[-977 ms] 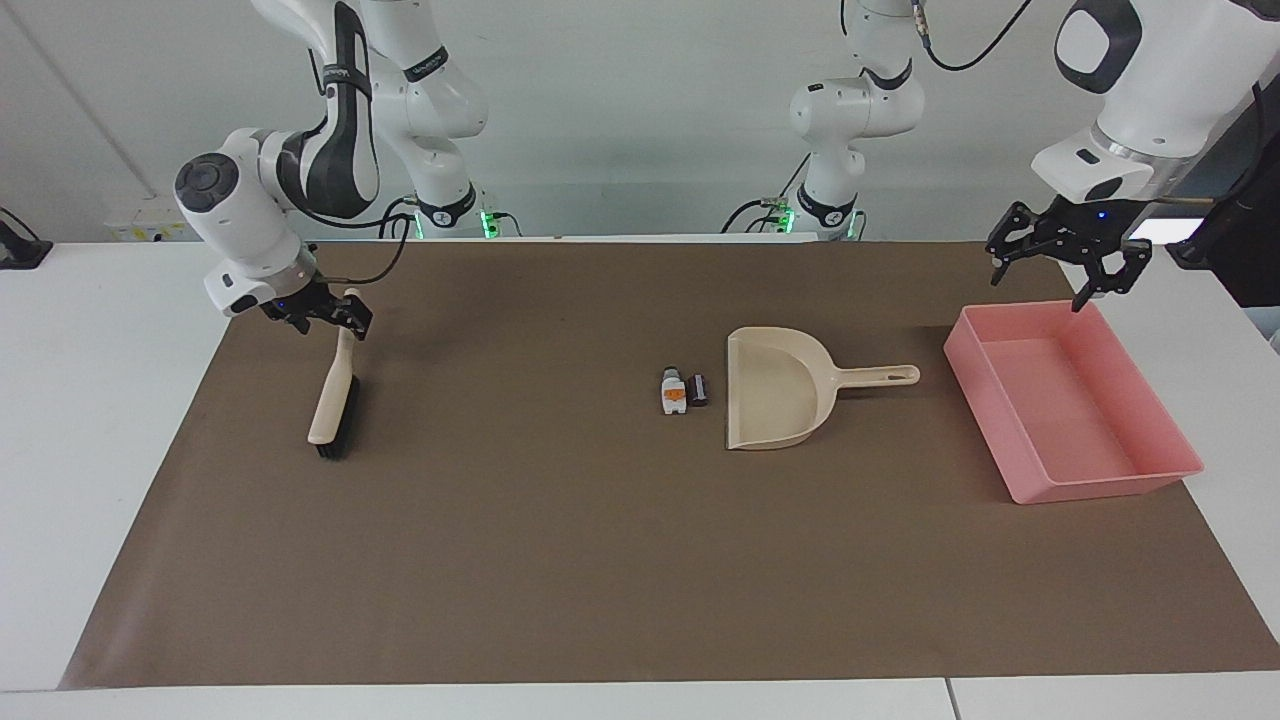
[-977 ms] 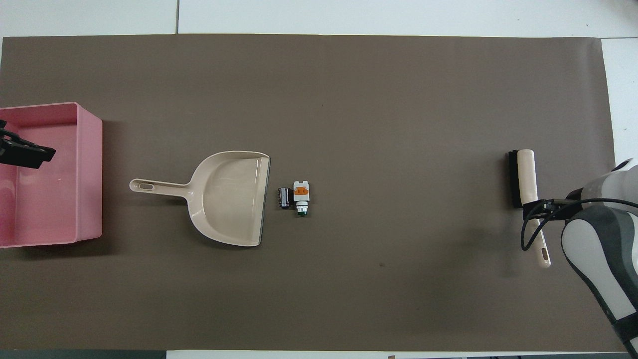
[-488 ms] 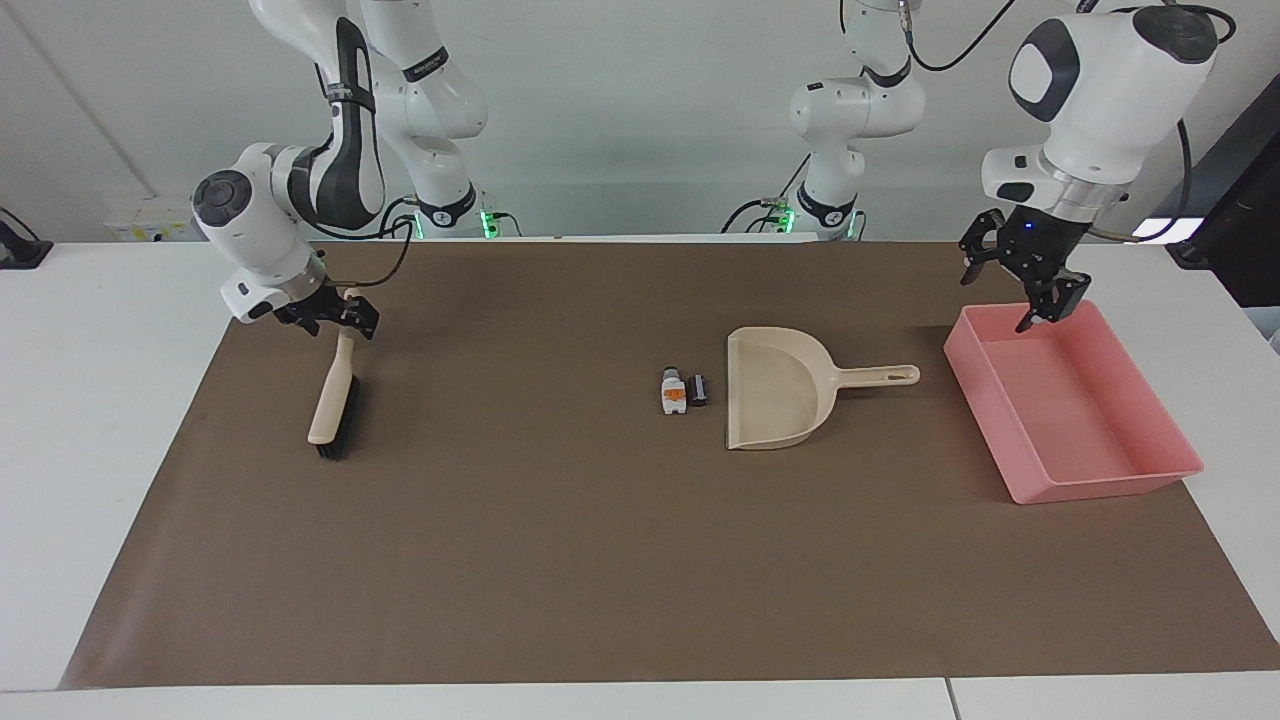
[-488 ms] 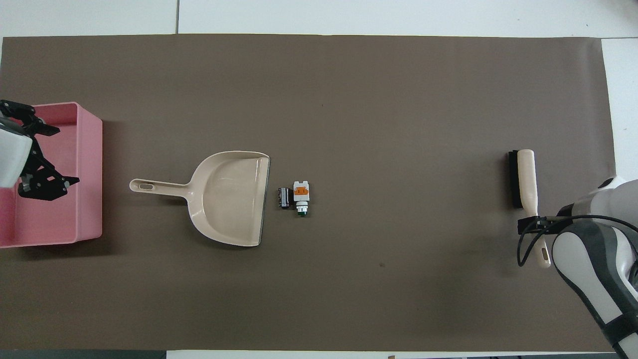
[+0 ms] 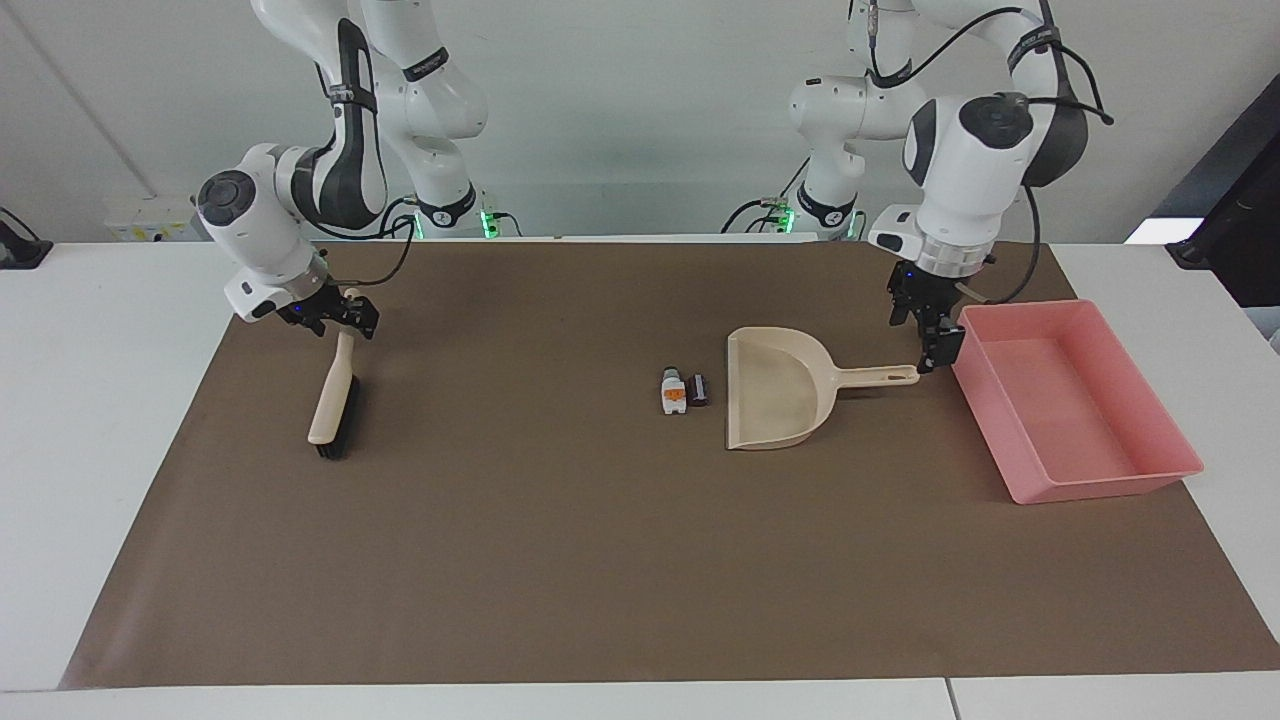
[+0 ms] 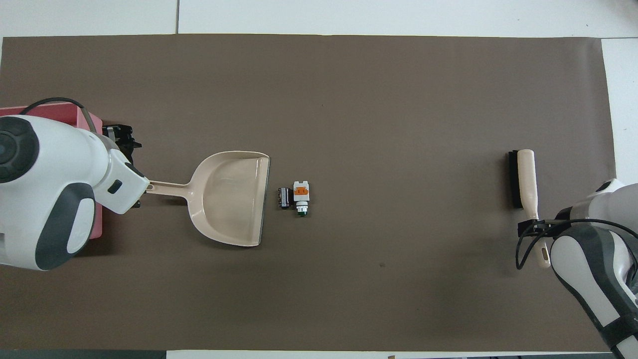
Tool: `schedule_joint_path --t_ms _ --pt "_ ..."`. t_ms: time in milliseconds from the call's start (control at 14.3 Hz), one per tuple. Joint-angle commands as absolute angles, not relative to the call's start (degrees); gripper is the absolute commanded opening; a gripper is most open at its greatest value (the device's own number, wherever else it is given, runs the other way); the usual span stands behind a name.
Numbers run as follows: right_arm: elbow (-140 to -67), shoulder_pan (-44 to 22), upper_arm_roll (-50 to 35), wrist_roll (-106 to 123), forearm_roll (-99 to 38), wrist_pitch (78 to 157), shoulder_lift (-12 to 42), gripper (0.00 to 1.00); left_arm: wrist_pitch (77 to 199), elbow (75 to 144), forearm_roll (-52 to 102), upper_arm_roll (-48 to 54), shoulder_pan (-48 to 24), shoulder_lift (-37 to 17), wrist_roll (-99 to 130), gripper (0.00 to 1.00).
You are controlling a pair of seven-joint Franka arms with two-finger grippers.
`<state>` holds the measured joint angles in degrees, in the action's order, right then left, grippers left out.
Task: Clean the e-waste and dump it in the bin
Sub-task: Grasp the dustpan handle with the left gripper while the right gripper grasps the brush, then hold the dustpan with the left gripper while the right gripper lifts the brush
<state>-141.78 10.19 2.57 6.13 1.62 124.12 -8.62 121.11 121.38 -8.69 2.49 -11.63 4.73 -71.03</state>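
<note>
On a brown mat covering a white desk [image 5: 90, 450], two small pieces of e-waste lie side by side near the middle: a white plastic part with an orange patch and greenish end [image 5: 673, 391] and a dark stubby cylinder [image 5: 699, 389], the cylinder just beside the lip of a beige plastic dustpan [image 5: 775, 390]. The shallow pink plastic bin [image 5: 1170, 470] sits at the left arm's end of the desk, near the tip of the dustpan's handle.

The left end effector [image 5: 933, 340] hangs over that handle tip, close by the bin's wall; its fingers are parted wide. The right end effector [image 5: 345, 313] is at the upper end of a beige hand brush with black bristles [image 5: 333, 404], closing but not yet clamped on the handle.

Both scraps look light, hard and rigid; the cylinder may well roll under a fast stroke. Sweeping seems to suit them better than pinching, with the dustpan taken by its slim, stiff handle.
</note>
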Motion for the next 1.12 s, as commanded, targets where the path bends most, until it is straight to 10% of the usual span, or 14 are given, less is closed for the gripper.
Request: schedule_joint_path --t_ms 0,349,837,1047 --pt "-142.91 11.34 2.11 9.14 -1.40 124.72 -10.28 0.68 124.10 123.31 -10.99 1.76 -13.01 2.65 -69.17 0.98" --pt "-142.65 11.34 2.02 9.32 -1.67 124.63 -10.20 0.60 128.22 126.56 -16.34 1.76 -15.12 -0.61 -63.46 0.98" --pt "-142.38 11.34 2.02 9.14 -3.06 124.45 -10.11 0.00 130.07 129.29 -16.44 1.76 -15.47 -1.93 -63.28 0.97" --pt "-139.94 10.72 2.02 9.05 -3.96 121.31 -9.58 0.00 130.43 129.81 -16.44 1.76 -15.38 -1.93 -63.28 0.96"
